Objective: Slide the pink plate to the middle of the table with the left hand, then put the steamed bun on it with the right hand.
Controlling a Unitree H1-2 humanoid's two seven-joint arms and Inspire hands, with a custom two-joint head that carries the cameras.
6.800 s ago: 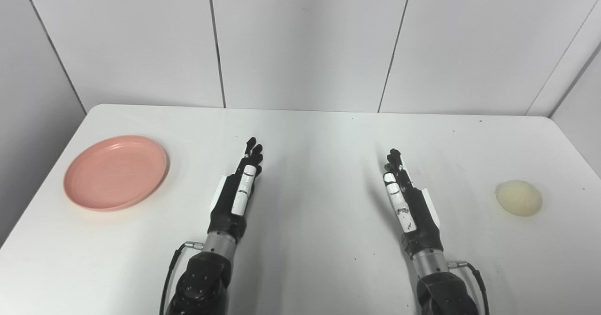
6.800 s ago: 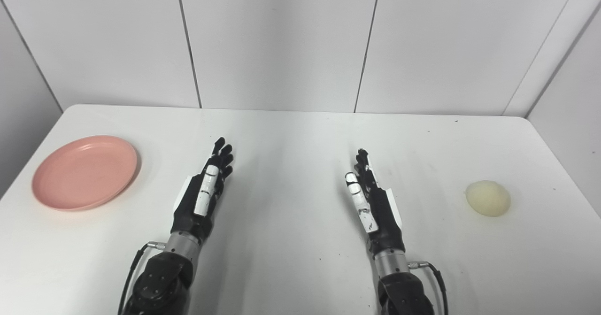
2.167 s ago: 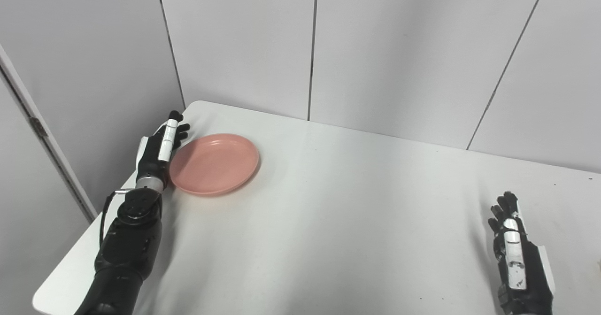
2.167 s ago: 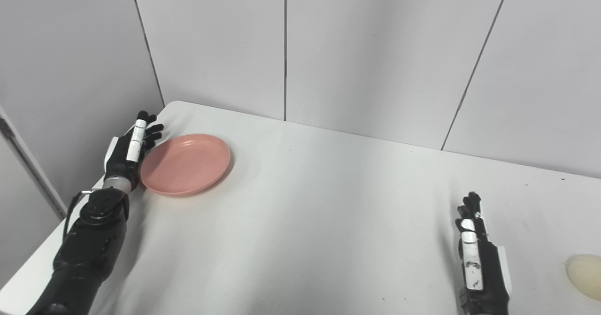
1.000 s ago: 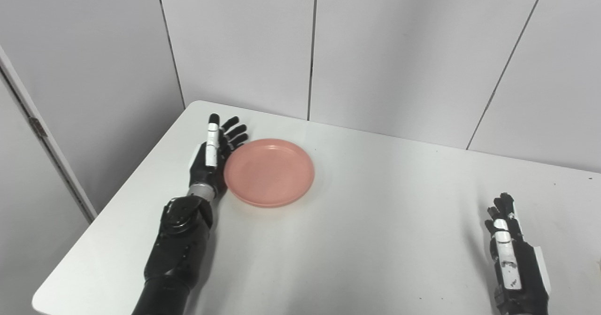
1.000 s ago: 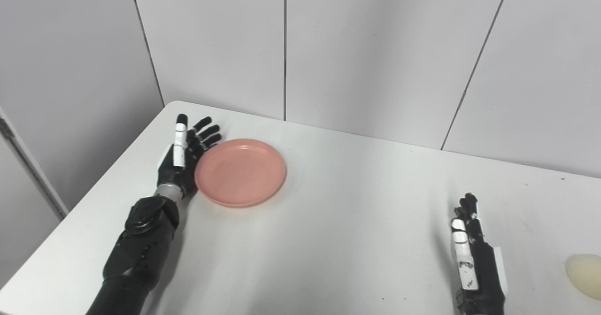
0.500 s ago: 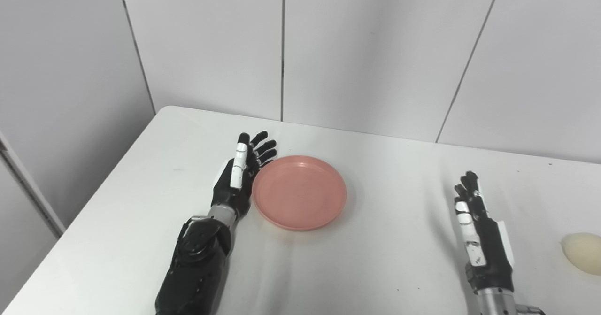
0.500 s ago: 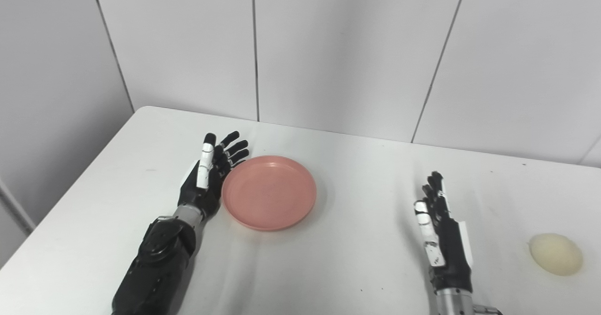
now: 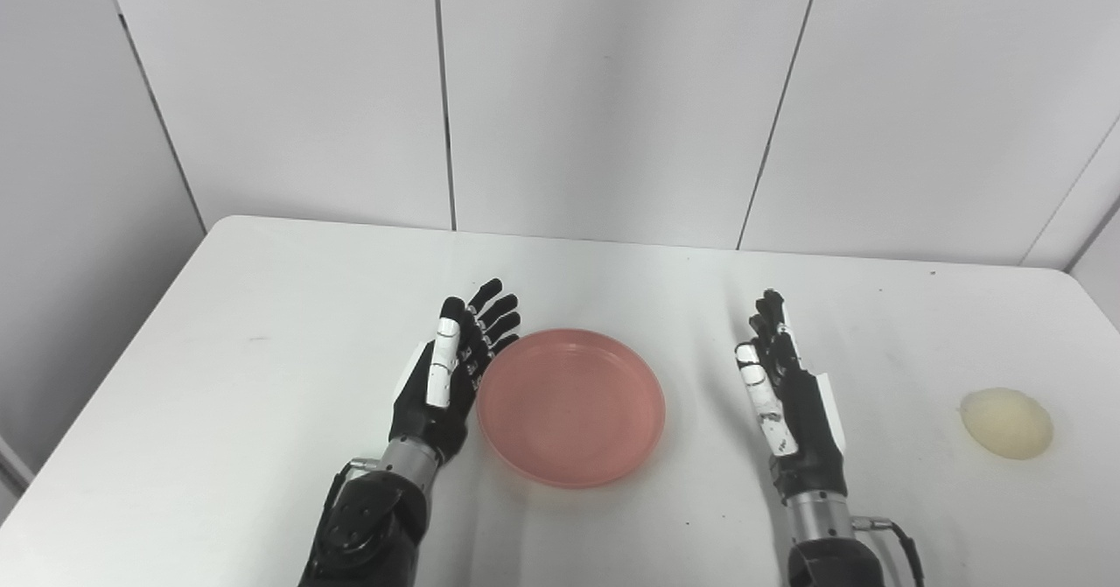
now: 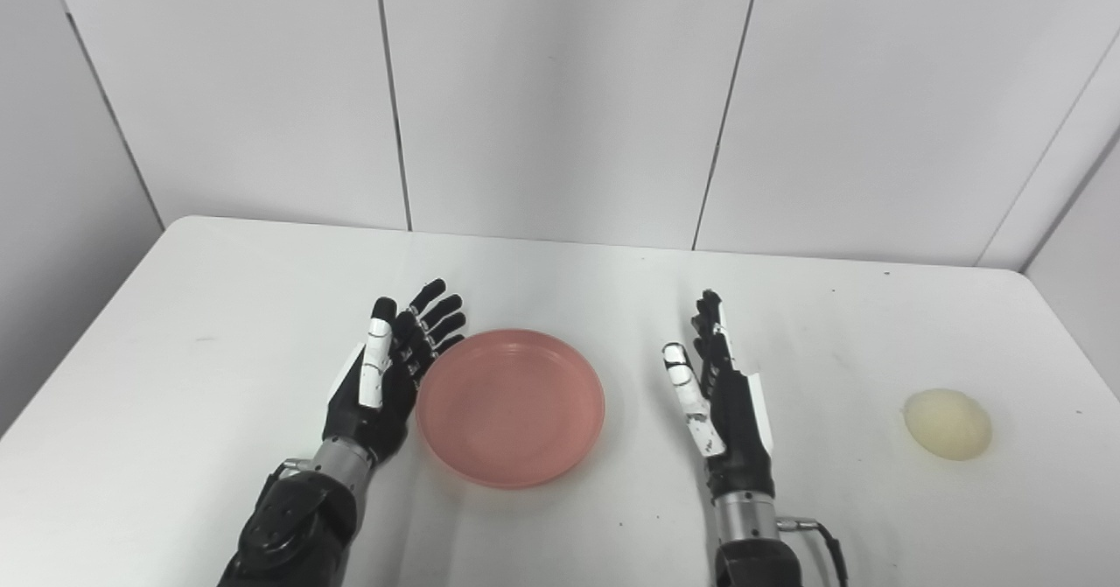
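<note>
The pink plate point(image 9: 570, 405) lies flat near the middle of the white table point(image 9: 262, 307), empty. My left hand point(image 9: 448, 373) is open, palm turned toward the plate, resting against its left rim with fingers spread. My right hand point(image 9: 787, 399) is open too, held edge-up just right of the plate and apart from it. The pale yellow steamed bun point(image 9: 1006, 422) sits on the table far to the right, well away from the right hand.
White wall panels point(image 9: 612, 88) close off the table at the back and both sides. The table's far edge point(image 9: 612, 241) runs just under them. A few small dark specks mark the tabletop.
The left hand has pushed the plate rightward from the table's left end to its middle. The camera has swung right too, bringing the bun into full view. The right hand has stayed open.
</note>
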